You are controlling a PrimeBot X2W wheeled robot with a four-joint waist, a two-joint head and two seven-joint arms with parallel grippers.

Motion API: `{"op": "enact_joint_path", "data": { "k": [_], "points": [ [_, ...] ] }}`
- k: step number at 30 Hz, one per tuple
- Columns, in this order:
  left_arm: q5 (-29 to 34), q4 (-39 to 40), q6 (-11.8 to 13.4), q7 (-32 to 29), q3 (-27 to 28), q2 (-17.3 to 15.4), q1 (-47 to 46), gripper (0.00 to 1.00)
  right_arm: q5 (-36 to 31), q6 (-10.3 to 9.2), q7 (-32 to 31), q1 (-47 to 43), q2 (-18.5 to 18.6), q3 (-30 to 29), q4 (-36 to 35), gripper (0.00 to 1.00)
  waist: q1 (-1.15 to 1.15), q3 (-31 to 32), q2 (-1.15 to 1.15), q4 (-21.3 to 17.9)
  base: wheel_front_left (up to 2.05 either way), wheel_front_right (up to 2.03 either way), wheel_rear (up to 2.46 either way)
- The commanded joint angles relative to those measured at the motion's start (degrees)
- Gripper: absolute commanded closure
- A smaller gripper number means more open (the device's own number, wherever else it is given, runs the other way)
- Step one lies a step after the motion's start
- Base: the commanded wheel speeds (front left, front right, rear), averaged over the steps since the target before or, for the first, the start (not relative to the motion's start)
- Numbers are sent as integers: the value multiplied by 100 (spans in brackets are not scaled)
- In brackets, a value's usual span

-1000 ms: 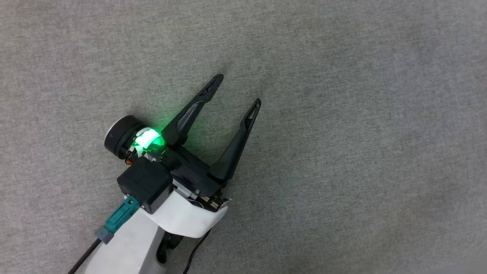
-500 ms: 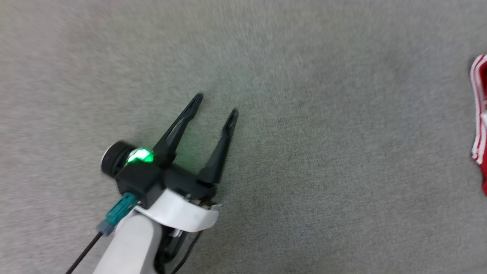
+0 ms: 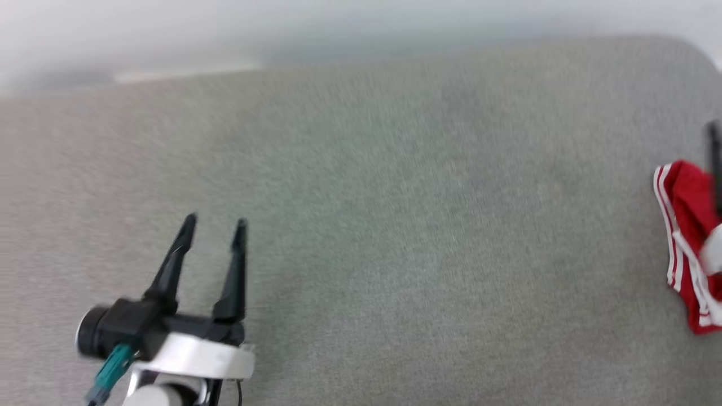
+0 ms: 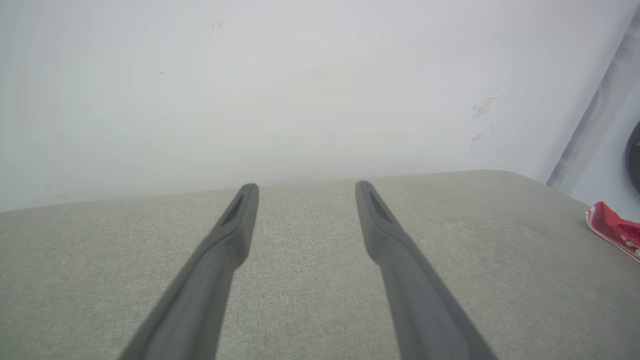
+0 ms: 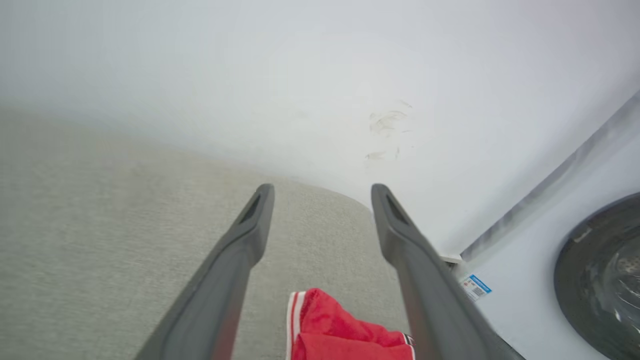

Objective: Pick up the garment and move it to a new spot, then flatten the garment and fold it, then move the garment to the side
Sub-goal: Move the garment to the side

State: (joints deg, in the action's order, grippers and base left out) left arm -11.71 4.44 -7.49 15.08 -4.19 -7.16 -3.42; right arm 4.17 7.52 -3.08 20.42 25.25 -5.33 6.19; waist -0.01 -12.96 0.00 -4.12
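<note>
The garment (image 3: 685, 237) is a bunched red cloth with white striped trim, lying on the grey fabric surface (image 3: 395, 225) at the right edge of the head view. In the right wrist view my right gripper (image 5: 322, 189) stands open, and the garment (image 5: 340, 330) lies below, low between its two fingers. A dark finger (image 3: 715, 169) rises just over the garment in the head view. My left gripper (image 3: 216, 223) is open at the lower left, far from the garment, with nothing between its fingers. The left wrist view shows that open gripper (image 4: 306, 186) and the garment (image 4: 612, 227) at far right.
The surface ends at a far edge with a rounded right corner (image 3: 677, 48), close to a white wall (image 5: 300, 75). A white washing machine with a dark round door (image 5: 600, 270) stands just beyond the right end.
The head camera has swung up and to the right, so the surface's far edge and more of the garment have come into view. The left gripper stays open.
</note>
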Motion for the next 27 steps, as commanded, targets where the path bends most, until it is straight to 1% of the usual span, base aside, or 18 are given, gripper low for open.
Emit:
{"op": "enact_joint_path", "data": {
  "k": [1, 6, 10, 14, 18, 22, 27],
  "points": [
    [-32, 22, 9, 10, 49, 38, 126, 0, 32, -7, 64, -130, -151, 1, -85, 0, 1, 354, 0, 173, 0, 0, 0],
    [85, -4, 9, 11, 322, 143, 487, 0, 222, -7, 506, -749, -889, 69, -447, 0, 1, 662, 0, 275, 0, 0, 0],
    [110, -50, 9, 11, 420, 187, 704, 0, 350, -7, 868, -1219, -1343, 202, -540, 0, 1, 841, 0, 330, 0, 0, 0],
    [137, -103, 9, 10, 440, 222, 887, 0, 524, -7, 1182, -1627, -1736, 253, -478, 0, 1, 987, 0, 362, 0, 0, 0],
    [81, -207, 9, 10, 400, 270, 1028, 0, 621, -7, 1404, -1959, -1944, 311, -328, 0, 1, 1076, 0, 391, 0, 0, 0],
    [117, -270, 9, 10, 443, 297, 1085, 0, 627, -6, 1589, -2172, -2047, 402, -189, 0, 1, 1117, 0, 427, 0, 0, 0],
    [154, -323, 8, 10, 476, 330, 1133, 0, 608, -6, 1694, -2228, -2151, 429, -96, 0, 1, 1126, 0, 432, 0, 0, 0]
  ]
}}
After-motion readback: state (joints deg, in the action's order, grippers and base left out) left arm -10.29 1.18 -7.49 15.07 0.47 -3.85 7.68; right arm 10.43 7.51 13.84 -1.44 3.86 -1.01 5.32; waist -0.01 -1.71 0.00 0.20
